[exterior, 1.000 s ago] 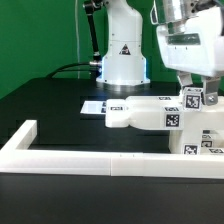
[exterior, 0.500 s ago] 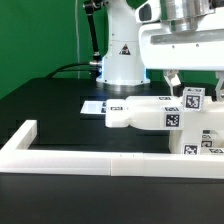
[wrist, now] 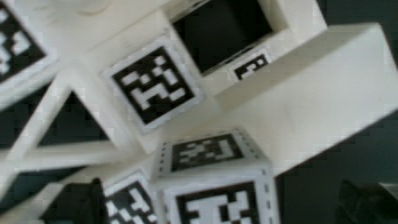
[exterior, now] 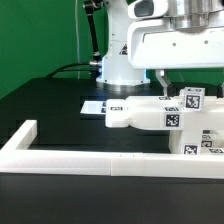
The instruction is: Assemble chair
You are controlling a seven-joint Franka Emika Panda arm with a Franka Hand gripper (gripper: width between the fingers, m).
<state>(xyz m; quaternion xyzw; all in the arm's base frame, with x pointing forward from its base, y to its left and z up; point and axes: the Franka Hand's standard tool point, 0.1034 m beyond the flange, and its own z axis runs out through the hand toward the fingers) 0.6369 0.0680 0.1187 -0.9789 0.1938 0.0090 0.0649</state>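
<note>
The chair parts are matte white, tagged pieces at the exterior view's right. A flat slab (exterior: pixel 140 116) is held up off the black table, and a short tagged post (exterior: pixel 193 98) stands up from its right end. More tagged pieces (exterior: pixel 207 141) sit just in front of it. My gripper (exterior: pixel 178 80) hangs right above the post, open, its hand broadside to the camera. In the wrist view the post's tagged end (wrist: pixel 221 203) lies between the two dark fingers (wrist: pixel 64 203), which stand wide apart and hold nothing. The slab's tags (wrist: pixel 153 80) fill the area beyond.
The marker board (exterior: pixel 94 105) lies flat on the table behind the slab. The robot's white base (exterior: pixel 120 62) stands at the back. A long low white border wall (exterior: pixel 80 161) runs along the front and turns back at the left corner (exterior: pixel 24 133).
The hand has turned about its wrist from narrow-on to broadside and stayed at the same height above the post. The jaws stay wide. The chair pieces have not moved.
</note>
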